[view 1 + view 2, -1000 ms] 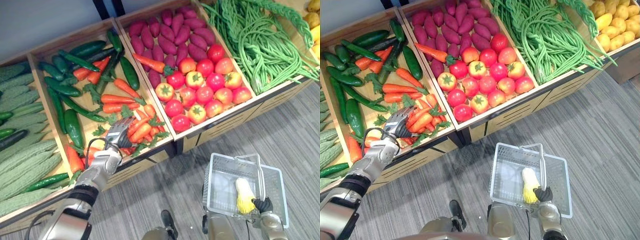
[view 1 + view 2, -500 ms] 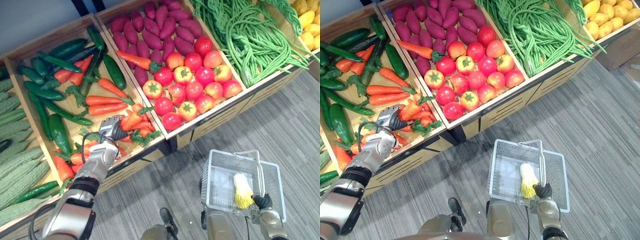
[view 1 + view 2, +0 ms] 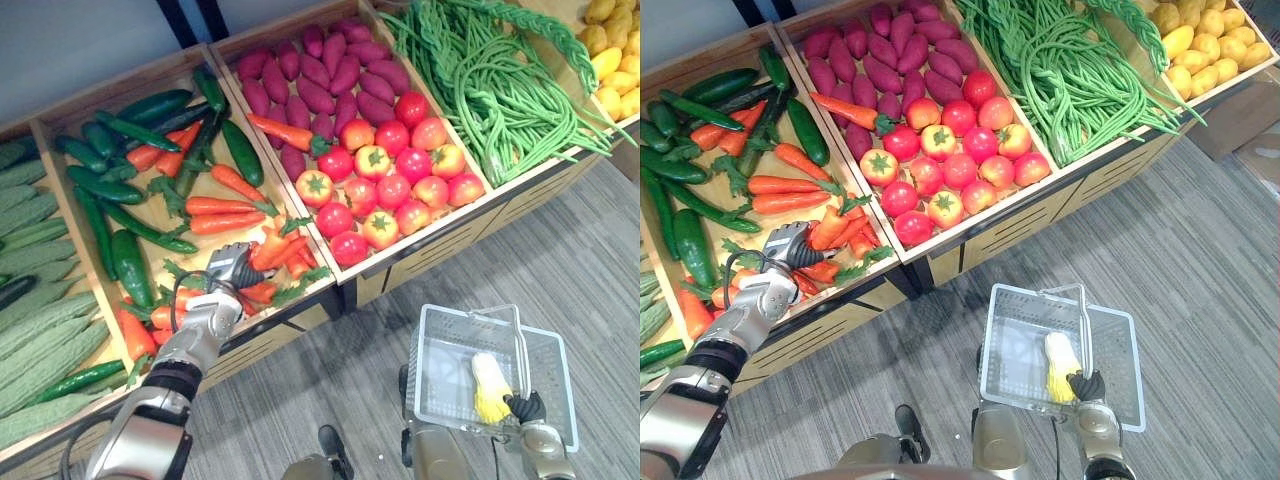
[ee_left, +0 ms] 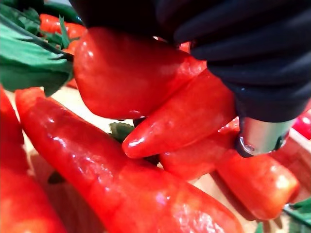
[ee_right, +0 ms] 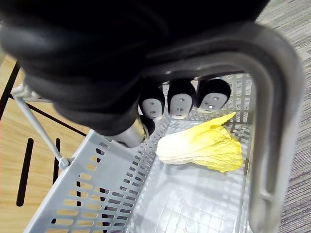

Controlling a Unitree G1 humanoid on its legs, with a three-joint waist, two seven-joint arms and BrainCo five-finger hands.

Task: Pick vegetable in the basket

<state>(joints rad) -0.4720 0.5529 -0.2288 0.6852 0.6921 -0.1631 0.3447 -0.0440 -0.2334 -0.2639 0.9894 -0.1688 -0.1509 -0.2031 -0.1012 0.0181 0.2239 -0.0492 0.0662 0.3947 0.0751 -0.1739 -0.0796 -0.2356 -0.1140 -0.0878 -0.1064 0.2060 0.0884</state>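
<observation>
The left robot hand [image 3: 232, 270] clasped an orange tapered carrot [image 3: 268, 246], with the grey plastic basket [image 3: 432, 345], gripped by the right robot hand [image 3: 525, 408], well apart rightward.

head pair steeply down over crates [image 3: 440, 245] and basket [image 3: 1040, 288]; wrist cameras close

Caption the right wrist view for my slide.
Right hand curled round the handle of a grey basket holding one yellow cabbage.
</observation>
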